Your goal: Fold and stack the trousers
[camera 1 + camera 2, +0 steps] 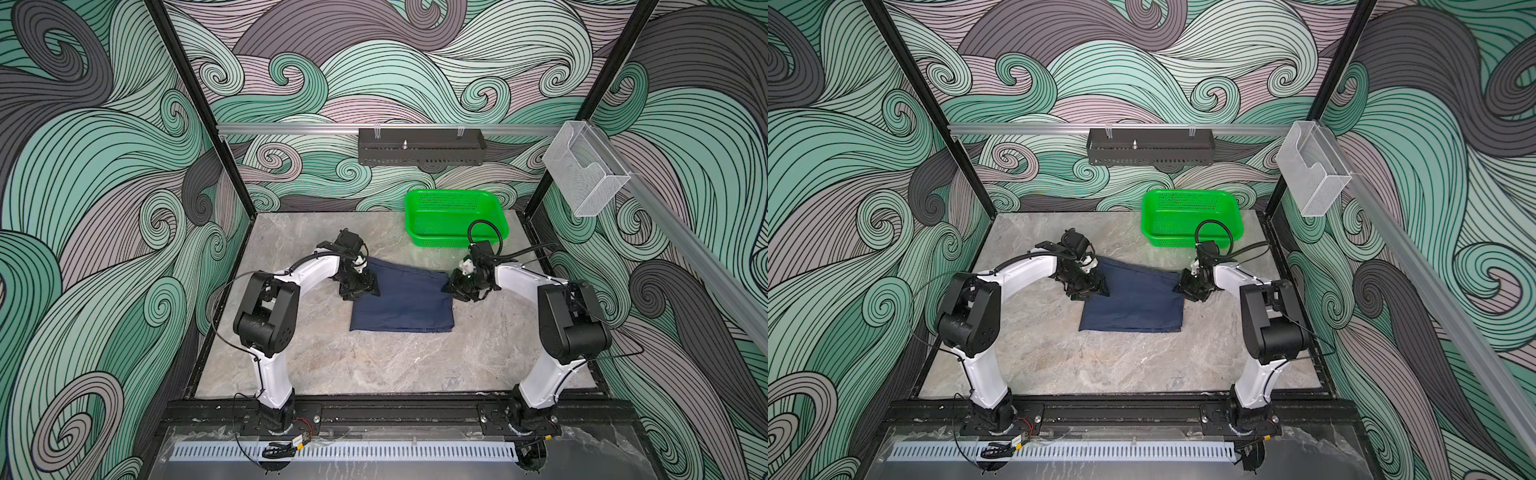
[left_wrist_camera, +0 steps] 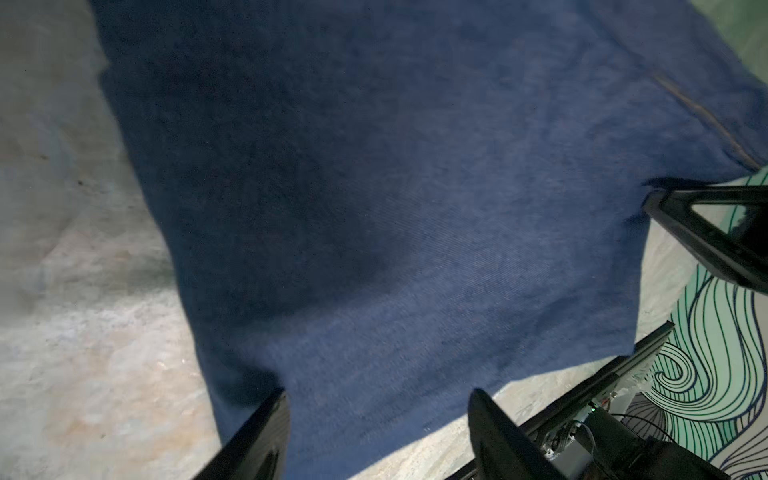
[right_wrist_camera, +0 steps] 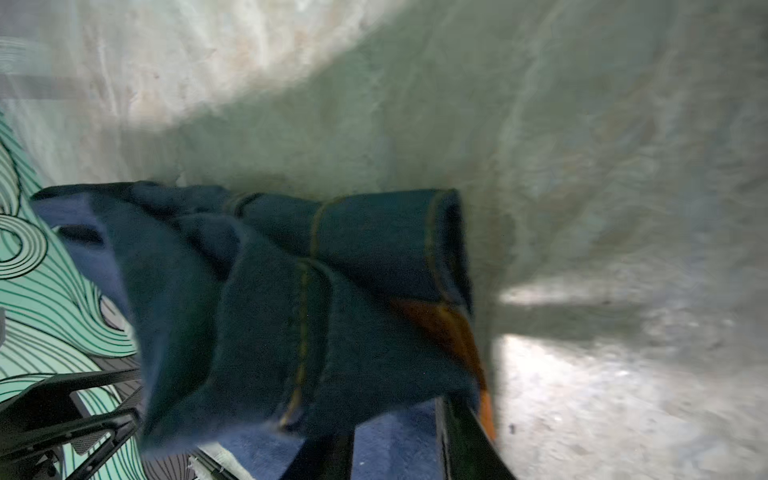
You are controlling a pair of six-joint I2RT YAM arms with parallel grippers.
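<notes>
- Left tool (image 1: pixel 359 290) hangs with its jaws apart over one far corner of the trousers (image 1: pixel 405 301). In the left wrist view the dark fingers (image 2: pixel 257 436) stand wide, with flat denim under and ahead of them and nothing pinched.
- Right tool (image 1: pixel 455 289) is opening to let go of the opposite far corner. The right wrist view is blurred, but it shows a raised bunch of waistband layers right at the fingers, with orange seams and the tan patch (image 3: pixel 440 328) beside one finger.
- The trousers lie on the table (image 1: pixel 332 365) between the two tools as a compact navy rectangle. Its near edge is flat, while the far edge is drawn up toward the right tool.
- A green basket (image 1: pixel 455 193) sits just beyond the right tool, apart from the cloth. It looks empty.
- Step in hand, as I judge it: the folding looks nearly done, and the tools are letting go of the two far corners after a fold.
- The next move calls for both tools to open and draw back, leaving the trousers flat on the table.
- An uneven pull could let the thick layers slide open.
</notes>
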